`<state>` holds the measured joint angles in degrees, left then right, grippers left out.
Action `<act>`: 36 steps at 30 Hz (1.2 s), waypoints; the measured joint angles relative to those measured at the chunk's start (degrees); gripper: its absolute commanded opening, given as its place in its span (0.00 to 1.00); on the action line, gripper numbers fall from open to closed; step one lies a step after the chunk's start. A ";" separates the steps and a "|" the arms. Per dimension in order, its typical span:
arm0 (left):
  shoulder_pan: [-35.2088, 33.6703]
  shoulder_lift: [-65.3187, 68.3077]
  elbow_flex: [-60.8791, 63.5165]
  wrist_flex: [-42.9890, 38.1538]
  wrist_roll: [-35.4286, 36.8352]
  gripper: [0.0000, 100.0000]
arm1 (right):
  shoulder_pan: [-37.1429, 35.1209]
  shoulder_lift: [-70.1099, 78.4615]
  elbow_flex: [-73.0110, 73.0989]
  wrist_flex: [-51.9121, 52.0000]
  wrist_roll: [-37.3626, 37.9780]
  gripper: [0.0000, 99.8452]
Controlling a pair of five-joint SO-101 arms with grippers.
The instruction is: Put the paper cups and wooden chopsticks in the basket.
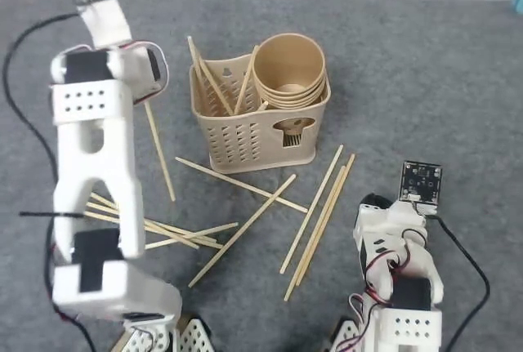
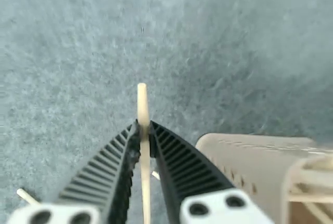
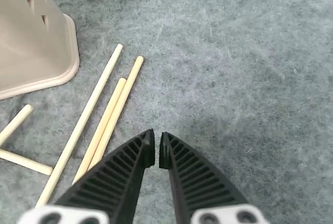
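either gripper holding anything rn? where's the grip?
The left gripper is shut on a chopstick, pinched near one end, with a short tip poking past the fingertips. The right gripper holds nothing.

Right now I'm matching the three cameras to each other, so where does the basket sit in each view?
High view: the basket stands upper middle, holding the paper cups.
Left wrist view: the basket rim lies close beside the left hand, which grips a chopstick.
Right wrist view: a basket corner lies ahead of the right hand, beside loose chopsticks.
Shared landmark: the grey mat.
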<state>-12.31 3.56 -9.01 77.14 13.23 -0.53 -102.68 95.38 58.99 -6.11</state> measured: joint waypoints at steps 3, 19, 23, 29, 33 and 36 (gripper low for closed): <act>0.00 -3.87 0.00 0.00 0.79 0.01 | 0.00 0.00 0.00 0.00 0.00 0.04; 5.98 -46.59 34.37 -20.48 1.05 0.01 | 0.00 0.00 0.00 0.00 0.00 0.04; 5.80 -56.88 48.18 -34.81 1.23 0.01 | 0.00 0.00 0.00 0.00 0.00 0.04; 5.89 -67.25 56.70 -42.81 1.14 0.01 | 0.00 0.00 0.00 0.00 0.00 0.04; 5.98 -71.30 56.70 -44.92 1.23 0.01 | 0.00 0.00 0.00 0.00 0.00 0.04; 6.07 -72.35 54.24 -46.42 1.32 0.01 | 0.18 0.00 0.00 0.00 0.00 0.04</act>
<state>-6.24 -68.79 45.23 30.73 14.55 -0.35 -102.68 95.38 58.99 -6.11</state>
